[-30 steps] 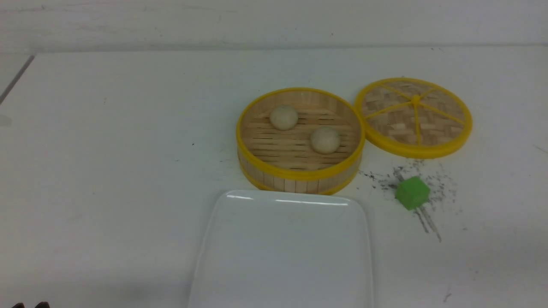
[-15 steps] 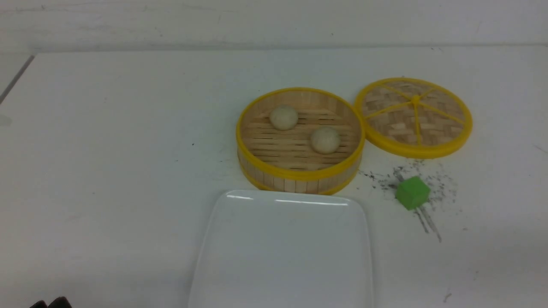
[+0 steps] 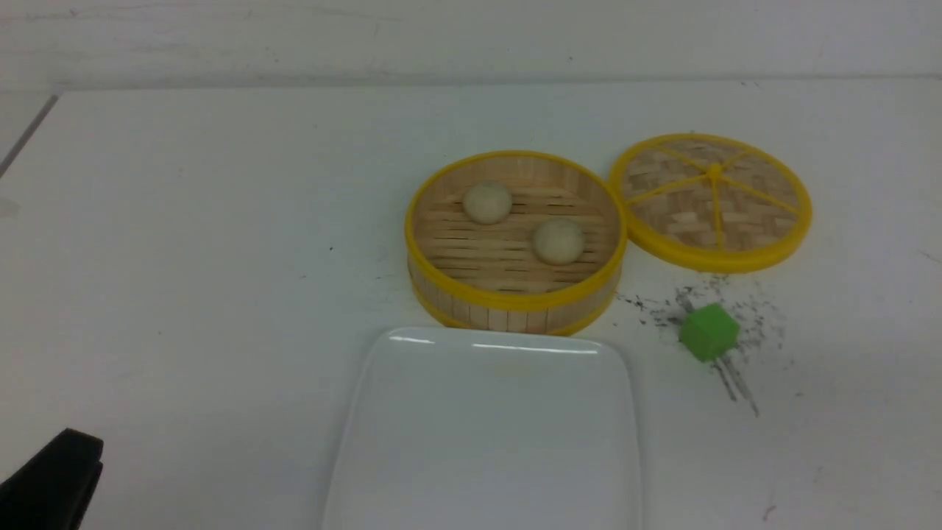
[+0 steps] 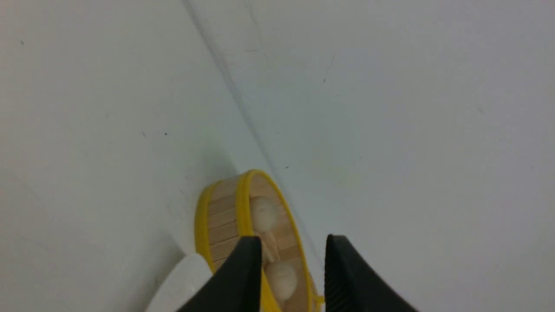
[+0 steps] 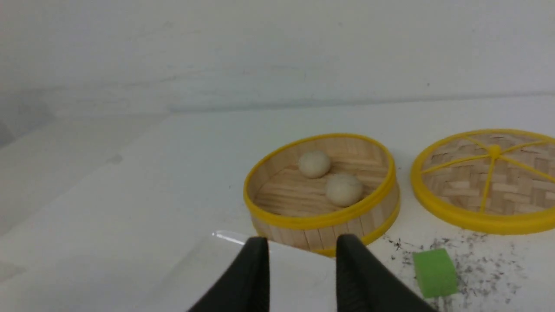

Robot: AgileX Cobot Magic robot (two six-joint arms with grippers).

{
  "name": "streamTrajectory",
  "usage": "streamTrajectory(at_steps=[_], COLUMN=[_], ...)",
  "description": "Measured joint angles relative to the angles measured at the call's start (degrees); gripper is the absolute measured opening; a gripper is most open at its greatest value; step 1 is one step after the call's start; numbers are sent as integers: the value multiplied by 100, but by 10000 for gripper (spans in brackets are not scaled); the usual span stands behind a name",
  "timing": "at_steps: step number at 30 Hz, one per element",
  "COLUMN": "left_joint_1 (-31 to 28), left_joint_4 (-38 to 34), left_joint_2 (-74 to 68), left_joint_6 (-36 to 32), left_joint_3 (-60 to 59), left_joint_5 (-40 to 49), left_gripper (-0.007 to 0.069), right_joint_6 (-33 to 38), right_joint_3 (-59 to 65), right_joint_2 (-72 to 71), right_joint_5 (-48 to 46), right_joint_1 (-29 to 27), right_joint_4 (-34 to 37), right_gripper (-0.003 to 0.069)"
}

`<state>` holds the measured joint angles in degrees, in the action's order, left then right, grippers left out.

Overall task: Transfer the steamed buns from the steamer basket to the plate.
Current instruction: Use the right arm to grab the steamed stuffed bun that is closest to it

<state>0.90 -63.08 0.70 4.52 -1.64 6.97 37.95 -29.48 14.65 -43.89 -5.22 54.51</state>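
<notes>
Two cream steamed buns (image 3: 487,202) (image 3: 558,241) lie side by side in the round bamboo steamer basket (image 3: 515,298) at the table's middle. The white plate (image 3: 486,434) sits just in front of the basket, nothing on it. My left gripper (image 3: 55,478) shows as a black shape at the lower left corner, far from the basket. In its wrist view, the left gripper (image 4: 294,242) is open and empty, with the basket (image 4: 243,203) and a bun (image 4: 281,277) beyond it. My right gripper (image 5: 302,242) is open and empty outside the front view, short of the basket (image 5: 321,219).
The flat woven lid (image 3: 710,200) with yellow spokes lies right of the basket, touching its rim. A green cube (image 3: 708,332) sits on dark smudges at the front right. The table's back edge meets a white wall.
The left gripper has come up into the lower left corner of the front view, showing more of itself. Buns, basket, plate and lid have not moved.
</notes>
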Motion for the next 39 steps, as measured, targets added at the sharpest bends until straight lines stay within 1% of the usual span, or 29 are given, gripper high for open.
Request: streamTrajectory(at_steps=[2, 3, 4, 7, 8, 10, 11, 13, 16, 17, 19, 20, 21, 22, 25, 28, 30, 35, 39], left_joint_1=[0, 0, 0, 0, 0, 0, 0, 0, 0, 0, 0, 0, 0, 0, 0, 0, 0, 0, 0], left_joint_4=[-152, -182, -237, -277, -278, -271, -258, -224, -236, -259, -461, -500, -601, -757, -1009, -1062, -1068, -1068, -1128], left_joint_2=[0, 0, 0, 0, 0, 0, 0, 0, 0, 0, 0, 0, 0, -10, -416, -1051, -1484, -2289, -2964], left_joint_6=[-81, -102, -255, -503, -732, -1034, -1294, -2052, -3131, -3272, -4033, -4133, -4365, -4651, -5176, -5473, -5543, -5609, -5926], left_joint_3=[0, 0, 0, 0, 0, 0, 0, 90, 336, 375, 655, 704, 834, 1043, 1585, 2037, 2275, 2593, 2875], left_joint_5=[-110, -143, -281, -300, -255, -134, -39, 189, 286, 286, 266, 249, 223, 174, 190, 412, 625, 943, 954], left_gripper=[241, 241, 241, 241, 241, 241, 241, 241, 241, 241, 241, 241, 241, 239, 235, 233, 233, 233, 233], right_joint_6=[403, 477, 682, 701, 701, 701, 688, 592, 398, 382, 368, 382, 436, 648, 1122, 1454, 1556, 1577, 1601], right_joint_3=[-323, -414, -889, -1410, -1859, -2329, -2677, -3237, -3970, -4012, -4447, -4495, -4597, -4696, -4757, -4781, -4781, -4791, -4791], right_joint_2=[340, 484, 969, 1425, 1853, 2314, 2681, 3392, 4280, 4400, 5029, 5154, 5302, 5530, 5762, 5811, 5817, 5889, 6186], right_joint_5=[-134, -155, -194, -204, -292, -499, -680, -1140, -1675, -1730, -1996, -2014, -2035, -2064, -2022, -1870, -1787, -1739, -1506], right_joint_1=[0, 0, 0, 0, 0, 0, 0, 0, 0, 0, 0, 0, 0, 0, 0, 0, 0, 42, 411], right_joint_4=[10, 23, 112, 252, 327, 353, 353, 287, 68, 53, -142, -163, -198, -218, -236, -334, -379, -431, -469], right_gripper=[240, 240, 240, 240, 240, 240, 240, 240, 240, 240, 240, 240, 240, 240, 240, 240, 240, 240, 240])
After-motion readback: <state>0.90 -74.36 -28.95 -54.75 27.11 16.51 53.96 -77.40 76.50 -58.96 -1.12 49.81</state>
